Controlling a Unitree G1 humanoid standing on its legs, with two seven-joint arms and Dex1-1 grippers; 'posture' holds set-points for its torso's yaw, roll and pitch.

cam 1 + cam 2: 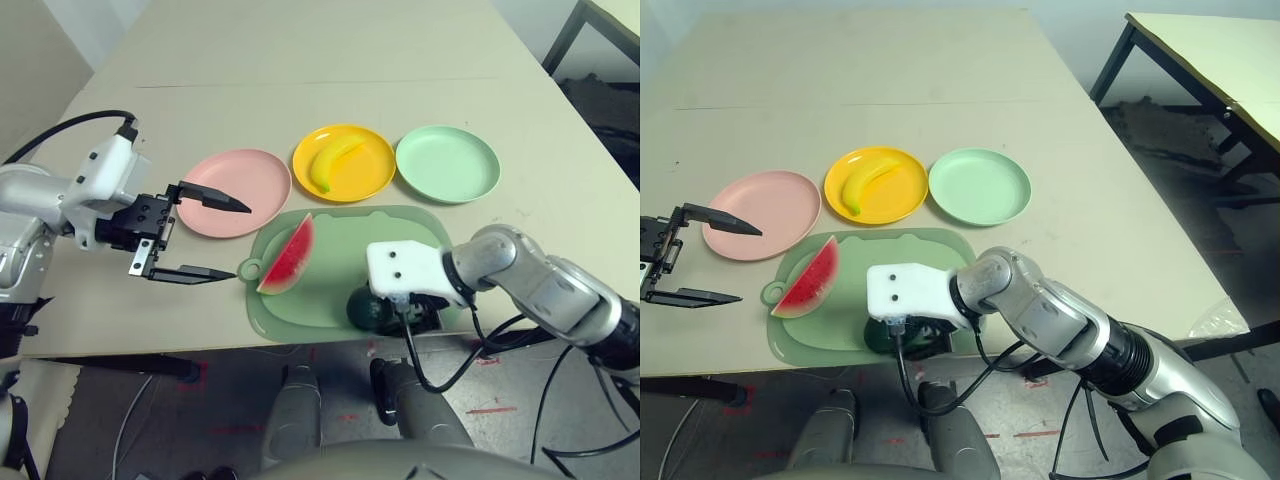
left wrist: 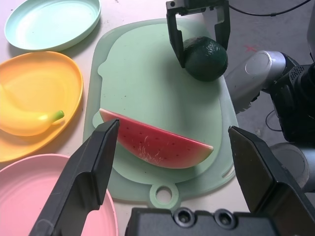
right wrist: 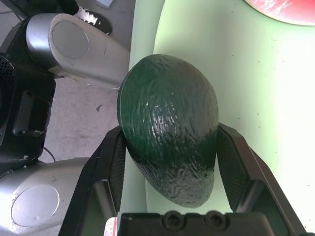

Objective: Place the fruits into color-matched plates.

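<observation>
I have the right gripper (image 3: 167,162) at the near edge of the green mat (image 1: 370,240), its two black fingers (image 3: 110,167) closed against the sides of the dark green avocado (image 3: 167,142), which sits right at the mat's rim closest to the robot. My left gripper (image 1: 205,238) hangs over the bench (image 1: 300,60) just left of the mat, fingers spread wide apart with nothing between them; the upper finger reaches over the pink plate (image 1: 235,190). The watermelon wedge (image 1: 290,258) lies on the left part of the mat, red face up, near the mat's ring tab (image 1: 249,270). Behind the mat the three plates stand in a row: pink on the left, the yellow plate (image 1: 345,162) in the middle, the mint green plate (image 1: 448,163) on the right. The banana (image 1: 333,160) lies inside the yellow plate.
</observation>
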